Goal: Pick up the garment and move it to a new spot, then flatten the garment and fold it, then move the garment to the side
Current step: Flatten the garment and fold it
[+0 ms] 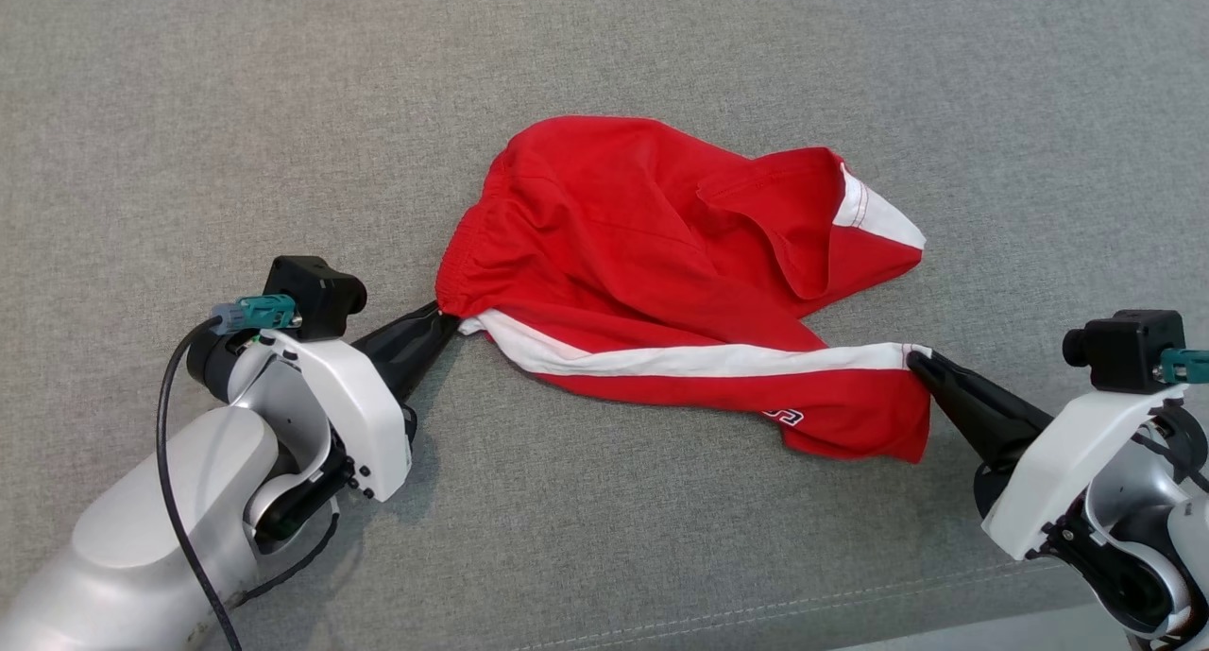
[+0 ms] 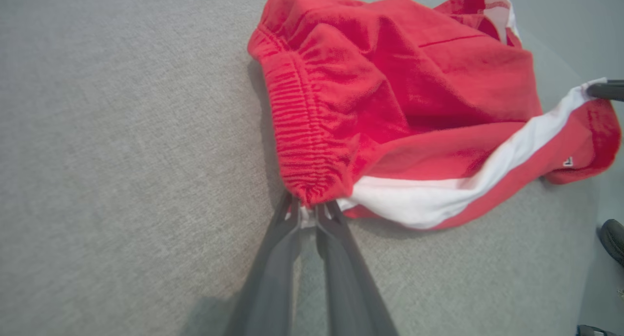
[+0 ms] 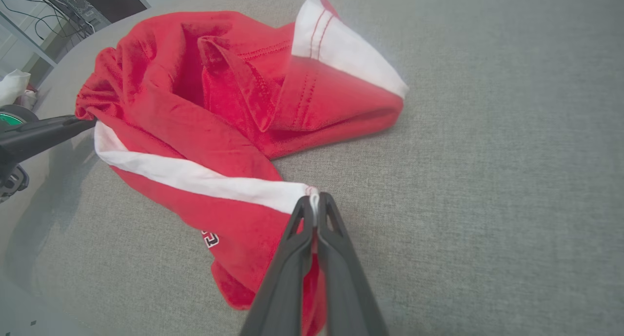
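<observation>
garment: red shorts (image 1: 661, 254) with a white side stripe (image 1: 699, 358), crumpled, lying about mid-way across the grey fabric surface (image 1: 189, 112)
waistband: gathered elastic (image 2: 297, 126), on the robot's left side of the heap
leg hem: folded back at the far right, white patch (image 1: 883, 216) showing
logo: small dark-and-white mark (image 1: 789, 417) on the near leg just below the stripe, too small to read
left fingers: (image 1: 411, 344) closed, pinching the waistband corner where the white stripe ends; a bit of white cloth sits between the tips in the left wrist view
right fingers: (image 1: 963, 401) closed tight on the hem end of the white stripe; thin white edge clamped between the tips in the right wrist view
stripe run: drawn in a line from one grip to the other along the near edge of the shorts
lift: pinched ends look slightly raised, the rest of the cloth resting on the surface, hard to be sure
arms: left at lower left, right at lower right, well apart, shorts between them
seam: stitched line (image 1: 756, 613) across the surface near the bottom of the head view
</observation>
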{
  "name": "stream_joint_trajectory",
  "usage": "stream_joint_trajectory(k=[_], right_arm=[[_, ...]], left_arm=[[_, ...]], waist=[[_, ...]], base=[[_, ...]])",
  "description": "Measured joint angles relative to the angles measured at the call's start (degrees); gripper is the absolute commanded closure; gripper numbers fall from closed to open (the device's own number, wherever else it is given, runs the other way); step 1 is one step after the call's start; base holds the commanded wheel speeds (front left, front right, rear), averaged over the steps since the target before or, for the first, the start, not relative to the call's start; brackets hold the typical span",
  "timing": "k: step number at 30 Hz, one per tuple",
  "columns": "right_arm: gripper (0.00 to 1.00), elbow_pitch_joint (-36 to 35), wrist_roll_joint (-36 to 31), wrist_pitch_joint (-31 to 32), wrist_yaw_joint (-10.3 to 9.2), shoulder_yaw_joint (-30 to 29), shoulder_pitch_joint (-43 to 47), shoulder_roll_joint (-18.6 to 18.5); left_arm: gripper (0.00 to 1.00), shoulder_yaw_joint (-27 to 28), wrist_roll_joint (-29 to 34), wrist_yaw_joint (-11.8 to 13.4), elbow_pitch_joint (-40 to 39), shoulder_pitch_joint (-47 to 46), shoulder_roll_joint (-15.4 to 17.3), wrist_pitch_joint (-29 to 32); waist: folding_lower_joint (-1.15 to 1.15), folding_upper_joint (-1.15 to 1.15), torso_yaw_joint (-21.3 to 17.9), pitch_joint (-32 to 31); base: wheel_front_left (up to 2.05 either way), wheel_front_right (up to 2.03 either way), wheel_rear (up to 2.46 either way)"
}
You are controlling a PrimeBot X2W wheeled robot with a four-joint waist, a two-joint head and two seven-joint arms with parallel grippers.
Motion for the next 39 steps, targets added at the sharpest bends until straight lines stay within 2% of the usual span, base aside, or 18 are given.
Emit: stream_joint_trajectory(k=[6, 9, 13, 14, 15, 17, 19, 22, 25, 26, 27, 29, 31, 33, 36, 39], right_arm=[[1.00, -3.1, 2.0, -0.2, 0.00, -2.5, 2.6, -1.2], [1.00, -6.8, 3.5, -0.4, 0.00, -5.8, 7.5, -1.6], [1.00, -13.3, 5.4, 0.4, -0.05, -11.5, 15.3, -1.7], [1.00, -14.7, 5.9, 1.4, -0.07, -12.4, 16.4, -1.8], [1.00, -16.0, 6.4, 2.7, -0.07, -12.9, 16.7, -1.9], [1.00, -16.4, 7.8, 6.2, -0.07, -11.7, 13.6, -2.4], [1.00, -12.4, 9.6, 10.2, -0.07, -9.1, 2.7, -2.7], [1.00, 0.0, 7.2, 11.3, -0.08, -4.5, -24.5, -1.8], [1.00, 12.7, 0.9, 3.1, -0.07, -1.9, -49.8, 1.0], [1.00, 16.1, -1.1, 0.0, -0.07, -0.9, -56.3, 1.5], [1.00, 18.8, -3.6, -3.8, -0.02, 0.4, -61.4, 1.7], [1.00, 23.1, -5.3, -6.8, -0.02, 3.5, -68.3, 1.5], [1.00, 24.2, -3.8, -8.4, -0.05, 7.0, -70.9, 0.9], [1.00, 24.0, -1.6, -9.7, -0.05, 11.3, -69.5, -0.3], [1.00, 20.0, 2.8, -9.9, -0.02, 17.0, -61.7, -3.3], [1.00, 17.2, 7.5, -11.3, -0.05, 20.2, -49.3, -6.9]], left_arm=[[1.00, -1.0, -0.6, 0.3, -4.0, 0.3, 2.9, -0.4], [1.00, -1.0, -1.3, 3.5, -11.0, 3.5, 5.0, 0.7], [1.00, -0.6, -5.9, 8.3, -25.2, 11.0, 8.8, 3.2], [1.00, -0.3, -6.9, 8.7, -28.1, 11.9, 10.0, 4.0], [1.00, 0.4, -8.6, 8.6, -30.8, 12.1, 11.0, 4.7], [1.00, 2.5, -14.2, 6.4, -33.1, 11.0, 11.7, 7.6], [1.00, 4.4, -21.1, 4.0, -31.0, 6.4, 11.4, 13.6], [1.00, 9.1, -30.3, 3.7, -18.4, -8.4, 7.8, 23.1], [1.00, 14.0, -29.7, 4.4, -6.0, -26.7, 3.8, 23.8], [1.00, 14.7, -27.7, 4.2, -3.4, -32.3, 3.0, 22.7], [1.00, 14.9, -25.1, 3.5, -1.4, -37.0, 2.5, 21.6], [1.00, 14.8, -21.3, 2.0, 0.7, -43.3, 1.5, 20.0], [1.00, 14.3, -19.0, 0.8, 1.1, -46.1, 0.7, 17.9], [1.00, 13.0, -18.6, 0.1, 0.9, -44.2, -0.7, 15.2], [1.00, 10.0, -18.6, 0.0, -1.6, -34.9, -1.0, 11.1], [1.00, 6.4, -18.7, 0.0, -1.4, -22.4, -2.2, 5.7]], waist=[[0.00, 0.00, 0.4, 0.2], [0.00, 0.00, 0.8, 0.5], [0.00, 0.00, 1.3, 1.2], [0.00, 0.00, 1.5, 1.4], [0.00, 0.00, 1.7, 1.7], [0.00, 0.00, 2.1, 2.0], [0.00, 0.00, 1.9, 1.9], [0.00, 0.00, 1.6, 0.6], [0.00, 0.00, 1.3, -1.2], [0.00, 0.00, 1.1, -1.8], [0.00, 0.00, 1.0, -2.3], [0.00, 0.00, 1.0, -3.0], [0.00, 0.00, 1.2, -2.7], [0.00, 0.00, 2.1, -2.4], [0.00, 0.00, 3.4, -1.4], [0.00, 0.00, 5.0, 0.2]], base=[[0.00, 0.00, 0.00], [0.00, 0.00, 0.00], [0.00, 0.00, 0.00], [0.00, 0.00, 0.00], [0.00, 0.00, 0.00], [0.00, 0.00, 0.00], [0.00, 0.00, 0.00], [0.00, 0.00, 0.00], [0.00, 0.00, 0.00], [0.00, 0.00, 0.00], [0.00, 0.00, 0.00], [0.00, 0.00, 0.00], [0.00, 0.00, 0.00], [0.00, 0.00, 0.00], [0.00, 0.00, 0.00], [0.00, 0.00, 0.00]])
